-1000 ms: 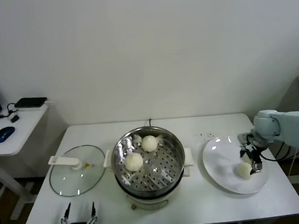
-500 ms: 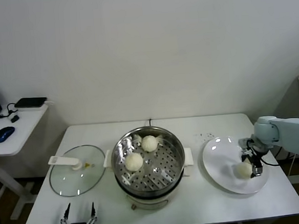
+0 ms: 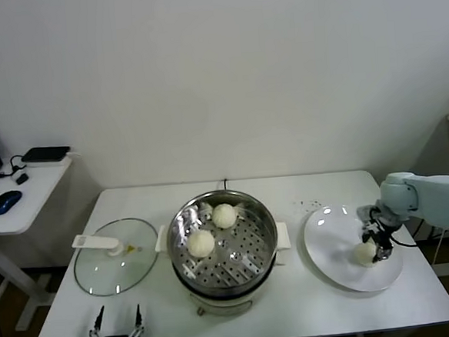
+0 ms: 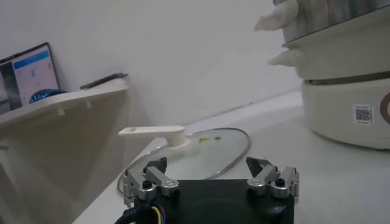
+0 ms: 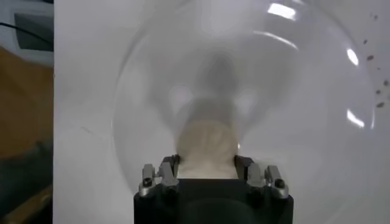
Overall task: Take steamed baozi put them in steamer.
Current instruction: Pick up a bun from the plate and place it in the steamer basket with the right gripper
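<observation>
Two cream-white baozi (image 3: 225, 215) (image 3: 201, 242) lie in the shiny steel steamer (image 3: 268, 219) at the table's middle. A third baozi (image 3: 364, 254) lies on the white plate (image 3: 329, 238) at the right. My right gripper (image 3: 373, 248) is down on the plate, its fingers shut against both sides of this baozi. In the right wrist view the baozi (image 5: 207, 143) fills the gap in the gripper (image 5: 207, 165) and rests on the plate (image 5: 292, 91). A fourth baozi is not in view. My left gripper (image 3: 117, 330) is parked open at the table's front left edge.
A flat glass lid (image 3: 116, 265) with a white handle lies left of the steamer. The left wrist view shows that lid (image 4: 207, 146), the steamer's white base (image 4: 347, 91) and the open left gripper (image 4: 210, 167). A side desk (image 3: 26, 190) stands at the far left.
My right gripper has sunk onto the plate and shifted slightly left, so its fingers now hold the baozi between them. The left arm has not moved.
</observation>
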Controlling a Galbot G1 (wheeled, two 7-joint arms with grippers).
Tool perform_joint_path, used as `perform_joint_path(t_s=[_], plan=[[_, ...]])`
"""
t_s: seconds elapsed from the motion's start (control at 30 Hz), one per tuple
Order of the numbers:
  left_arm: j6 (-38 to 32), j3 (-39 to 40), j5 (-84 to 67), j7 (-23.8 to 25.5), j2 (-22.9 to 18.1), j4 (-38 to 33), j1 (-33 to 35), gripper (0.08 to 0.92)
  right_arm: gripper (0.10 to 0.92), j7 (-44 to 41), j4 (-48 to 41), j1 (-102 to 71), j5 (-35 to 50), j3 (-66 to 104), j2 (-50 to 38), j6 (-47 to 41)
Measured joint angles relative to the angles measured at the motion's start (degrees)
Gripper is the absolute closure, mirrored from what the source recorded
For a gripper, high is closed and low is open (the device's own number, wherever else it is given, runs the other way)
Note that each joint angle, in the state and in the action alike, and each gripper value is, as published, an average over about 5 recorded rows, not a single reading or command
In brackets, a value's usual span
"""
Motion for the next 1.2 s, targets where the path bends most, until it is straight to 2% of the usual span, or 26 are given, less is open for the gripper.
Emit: perform_joint_path(t_s=[0.27,0.67,0.93,1.2], plan=[[0.0,0.2,0.0,0.0,0.0,-0.2,-0.1,0.177,0.392,-1.9,5.6,12.8,3.6,-5.0,3.1,4.9],[0.2,0.4,0.0,0.1,0.0,-0.2,-0.1,0.177,0.37,-5.7,16.8,29.9,7.2,-5.6,11.0,18.7],[0.2,0.5,0.0,0.1,0.0,0.0,-0.2,0.177,0.372,-6.0,21.1,33.2,6.7,-2.3,18.7,25.0],[0.5,0.5,-0.2,0.1,0.0,-0.2,0.0,0.177,0.372,-5.0,20.1,30.5,4.8,1.5,29.0,27.7]])
